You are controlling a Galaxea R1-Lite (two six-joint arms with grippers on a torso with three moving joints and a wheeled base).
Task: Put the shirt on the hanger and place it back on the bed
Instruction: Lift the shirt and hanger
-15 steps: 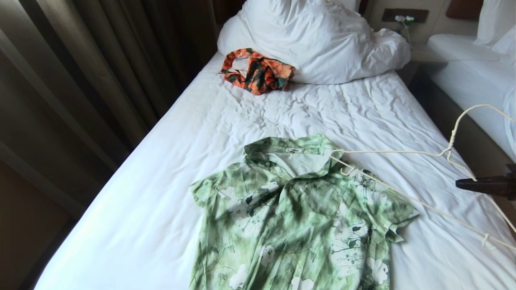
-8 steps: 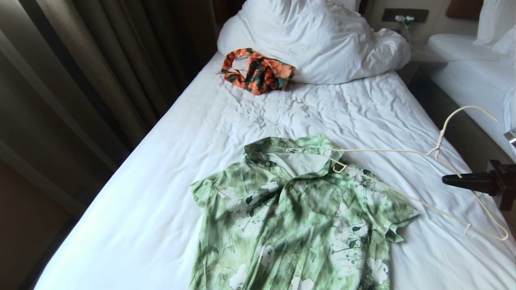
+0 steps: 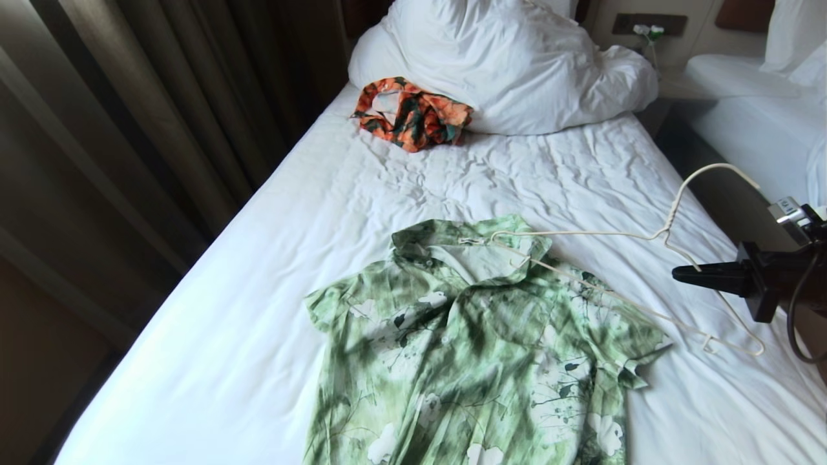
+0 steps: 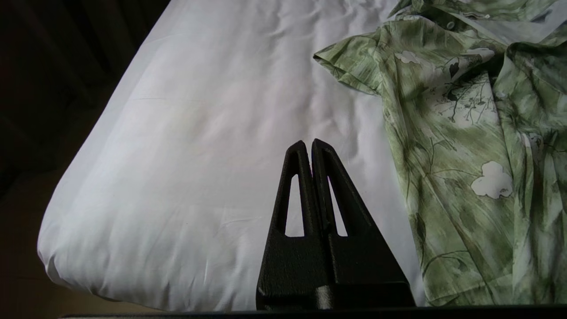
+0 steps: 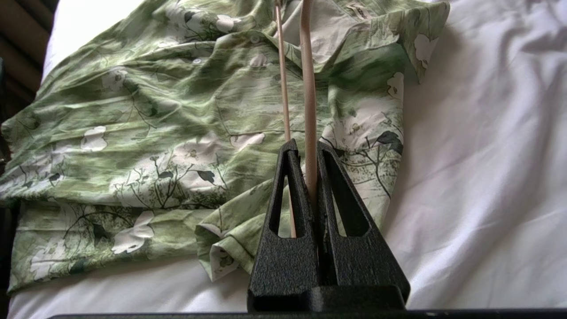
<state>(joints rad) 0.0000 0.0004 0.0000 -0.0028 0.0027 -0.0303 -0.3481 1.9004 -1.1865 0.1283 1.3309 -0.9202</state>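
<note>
The green-and-white floral shirt [image 3: 478, 349] lies flat, collar away from me, on the bed [image 3: 258, 271]. My right gripper [image 3: 678, 274] reaches in from the right, level above the sheet, and is shut on the sloping arm of the cream wire hanger [image 3: 667, 228]. The hanger is tilted, hook up and to the right. Its far end lies over the shirt's collar opening; its other end hangs past the right sleeve. In the right wrist view the hanger [image 5: 308, 88] runs out from between the right gripper [image 5: 305, 146] jaws, over the shirt [image 5: 177, 115]. My left gripper [image 4: 308, 144] is shut and empty, beside the shirt [image 4: 465, 133].
A crumpled orange-and-dark-green garment [image 3: 413, 113] lies against the white duvet and pillows [image 3: 510, 58] at the head of the bed. Dark curtains [image 3: 129, 129] run along the left side. A second white bed [image 3: 762, 123] stands to the right, across a dark gap.
My right gripper has moved left, further into the head view, with the hanger in it. The hanger's far end has slid from the shirt's right shoulder to over the collar.
</note>
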